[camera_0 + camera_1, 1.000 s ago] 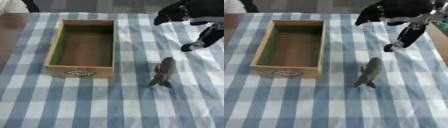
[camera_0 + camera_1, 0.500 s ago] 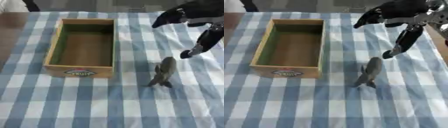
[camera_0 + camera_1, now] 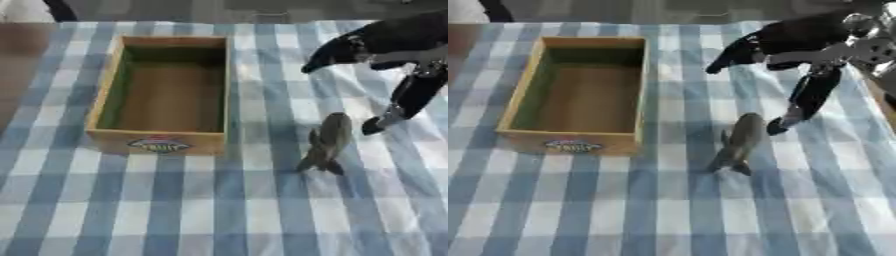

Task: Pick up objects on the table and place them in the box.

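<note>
A grey shark-like toy figure (image 3: pixel 325 142) lies on the blue and white checked tablecloth, to the right of the box. The open wooden box (image 3: pixel 164 92) has nothing inside and carries a label on its near wall. My right hand (image 3: pixel 798 42) comes in from the upper right and hovers above and just right of the toy. Its fingers are spread open; the thumb (image 3: pixel 802 102) points down, its tip close beside the toy's upper end. The other fingers (image 3: pixel 332 52) reach left above the cloth. The left hand shows in neither view.
The checked cloth (image 3: pixel 201 210) covers the table in front of the box and the toy. A brown table edge (image 3: pixel 22 55) shows at the far left, and the table's right edge (image 3: pixel 881 105) lies close to my right hand.
My right hand has come down and leftward toward the toy, its thumb tip now right beside the toy's upper end. The toy and box have not moved.
</note>
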